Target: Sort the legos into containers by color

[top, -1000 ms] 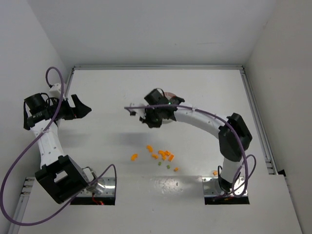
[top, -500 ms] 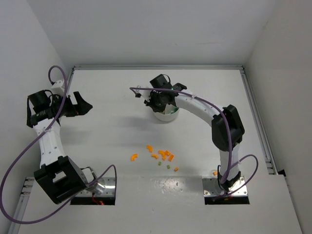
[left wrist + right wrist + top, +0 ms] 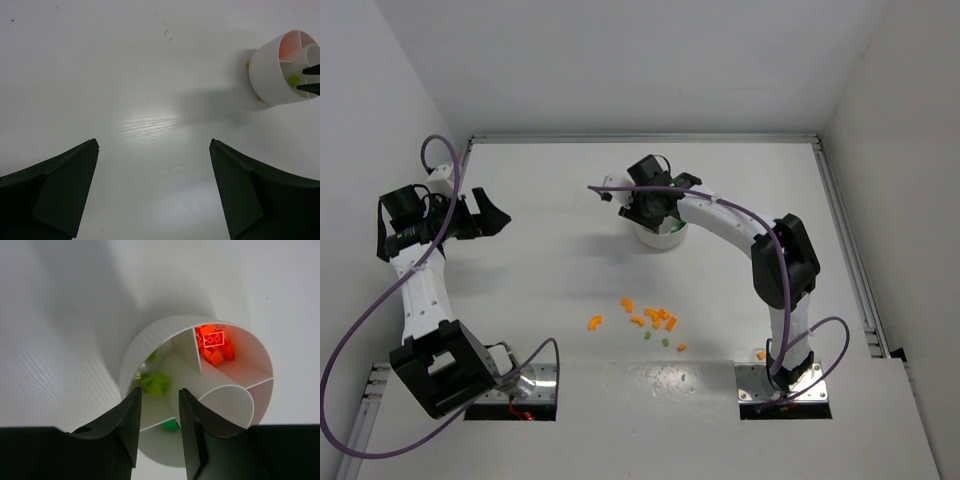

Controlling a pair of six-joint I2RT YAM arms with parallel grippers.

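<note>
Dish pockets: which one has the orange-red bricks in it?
The top-right pocket in the right wrist view, farthest from the jaws. The left pocket, by the jaws, holds green bricks.

Bare tabletop (image 3: 540,270) lies open between the left pincer (image 3: 492,215), its jaws spread wide, and the white dish (image 3: 668,238). The right pincer (image 3: 159,391) hangs straight over the dish, blocking entry from above, and the right arm (image 3: 730,222) arches across the approach from the right. Loose legos (image 3: 650,318) litter the near middle; one orange brick (image 3: 761,355) lies beside the right base (image 3: 782,385). Walls (image 3: 380,100) close three sides
</note>
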